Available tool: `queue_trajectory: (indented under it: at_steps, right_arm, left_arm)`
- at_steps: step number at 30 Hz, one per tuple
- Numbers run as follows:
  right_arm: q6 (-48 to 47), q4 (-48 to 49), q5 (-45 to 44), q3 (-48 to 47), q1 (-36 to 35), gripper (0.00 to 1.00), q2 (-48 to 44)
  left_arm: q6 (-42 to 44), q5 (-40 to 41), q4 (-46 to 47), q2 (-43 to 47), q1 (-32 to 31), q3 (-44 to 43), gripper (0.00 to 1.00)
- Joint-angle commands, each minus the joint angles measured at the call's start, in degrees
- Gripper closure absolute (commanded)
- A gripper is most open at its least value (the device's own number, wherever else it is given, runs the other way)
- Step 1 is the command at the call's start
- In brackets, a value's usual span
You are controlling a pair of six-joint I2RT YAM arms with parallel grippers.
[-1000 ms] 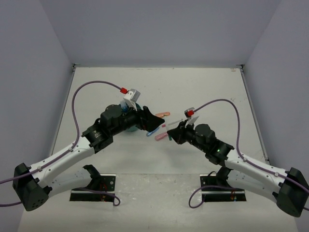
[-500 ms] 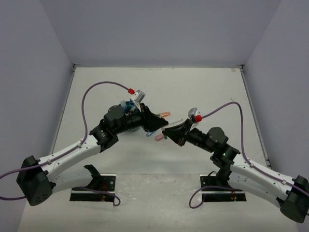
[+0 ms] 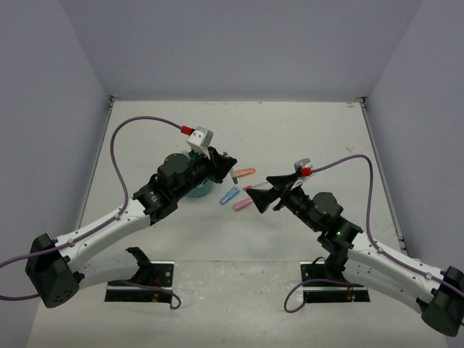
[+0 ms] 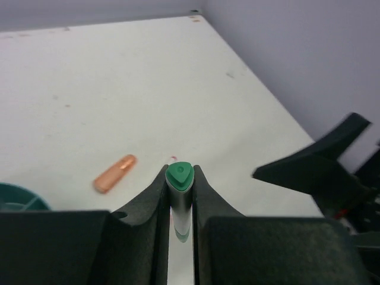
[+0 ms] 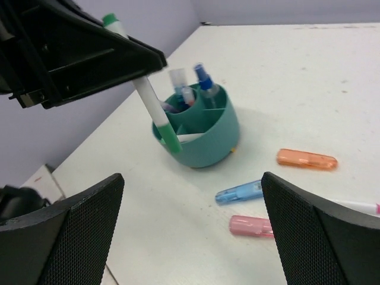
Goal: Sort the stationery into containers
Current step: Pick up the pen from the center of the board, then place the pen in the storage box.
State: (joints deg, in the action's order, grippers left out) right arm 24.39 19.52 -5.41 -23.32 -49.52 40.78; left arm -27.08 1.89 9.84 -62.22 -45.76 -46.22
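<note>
Passed across since a second ago: green-ended pen now pinched between the pressed-in fingers of the left claw, drawn back from the meeting point at mid-desk toward the teal organizer. Held in the air, slanted, lower end close by the organizer's rim; over a compartment or merely in front of it, hard to tell. Already stowed in the organizer: a blue-capped bottle and a few pens, upright in the middle cup and nearby cells. Lying loose on the desk, just right of the organizer: an orange marker, a light-blue marker, a pink marker, plus the end of a white pen at the edge of the right wrist view. Farther right, right claw spread wide and empty, hovering above the desk, backed off from the pen. Judged well along but unfinished: one pen to drop in, then at least four pieces to fetch.
</note>
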Motion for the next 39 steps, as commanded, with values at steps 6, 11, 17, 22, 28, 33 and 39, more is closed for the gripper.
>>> queue_trajectory:
  at_steps: [6, 11, 17, 22, 28, 33, 39]
  right_arm:
    - [2.7, -2.3, -10.4, 1.3, 0.0, 0.01, -2.4]
    - [2.6, -0.8, -9.4, 2.7, 0.0, 0.01, -3.6]
    - [2.8, -0.3, -8.8, 2.8, 0.0, 0.01, -3.0]
    - [2.8, -0.1, -8.6, 2.9, 0.0, 0.01, -2.7]
    - [3.2, 0.0, -9.2, 2.8, 0.0, 0.01, -2.2]
    - [12.2, -9.1, -19.4, -2.8, 0.3, 0.01, 3.7]
    - [25.2, -29.4, -23.0, -16.0, 2.3, 0.01, 18.4]
  left_arm:
    - [21.4, 24.7, 11.2, -5.6, 0.1, 2.1, 1.0]
    - [25.0, 29.5, 17.4, -8.3, 0.1, 6.4, 1.0]
    - [25.9, 32.2, 20.1, -11.2, 0.1, 9.1, 1.0]
    - [24.9, 33.4, 22.0, -13.0, 0.1, 11.6, 1.0]
    - [23.6, 33.0, 21.8, -12.6, 0.1, 13.0, 0.85]
    - [20.3, 30.9, 17.9, -8.8, 0.1, 12.2, 0.55]
    - [16.8, 28.1, 11.7, -2.0, 0.1, 9.7, 0.45]
